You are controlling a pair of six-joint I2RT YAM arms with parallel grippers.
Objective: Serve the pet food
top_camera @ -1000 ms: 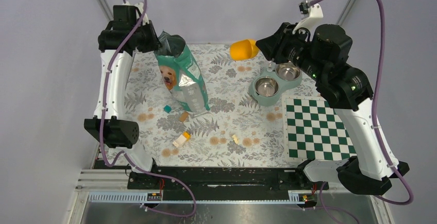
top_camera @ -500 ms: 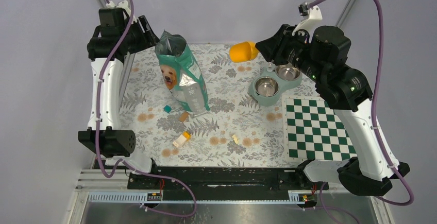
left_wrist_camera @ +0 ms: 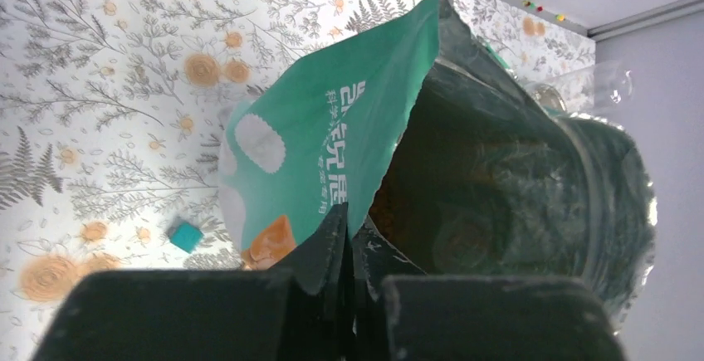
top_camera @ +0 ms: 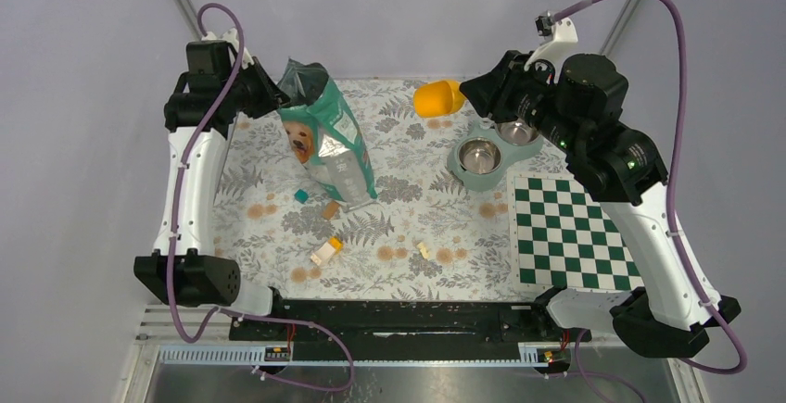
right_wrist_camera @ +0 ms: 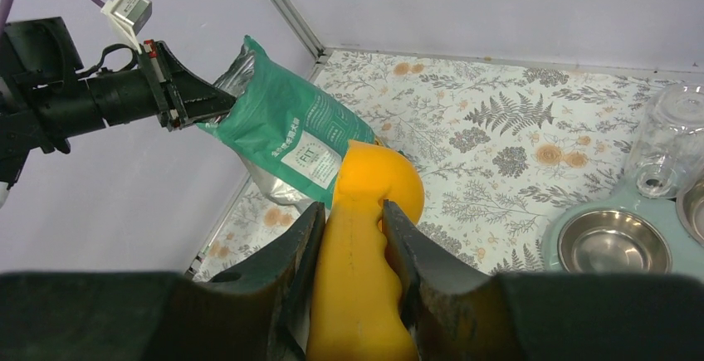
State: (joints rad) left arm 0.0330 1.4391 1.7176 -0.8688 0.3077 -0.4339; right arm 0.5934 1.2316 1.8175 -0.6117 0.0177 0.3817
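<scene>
A teal pet food bag [top_camera: 329, 139] with a dog picture stands open at the back left of the mat. Dark brown pet food [left_wrist_camera: 415, 174] shows dimly inside its mouth. My left gripper [top_camera: 273, 97] is shut on the bag's upper rim [left_wrist_camera: 365, 162], the fingers pinching the teal edge. My right gripper [right_wrist_camera: 349, 228] is shut on the handle of an orange scoop [right_wrist_camera: 374, 212]. The scoop [top_camera: 437, 95] hangs above the back middle of the mat, right of the bag. A pale green feeder [top_camera: 489, 148] holds two empty steel bowls.
A green checkered mat [top_camera: 570, 232] lies at the front right. Small toy blocks [top_camera: 326, 252] are scattered in front of the bag, among them a teal one [left_wrist_camera: 185, 235]. A clear jar [right_wrist_camera: 668, 141] stands on the feeder's far end. Walls close in behind and on both sides.
My left gripper opened and drew back from the bag, then came back and closed on its rim. The right arm has sunk slightly with the scoop.
</scene>
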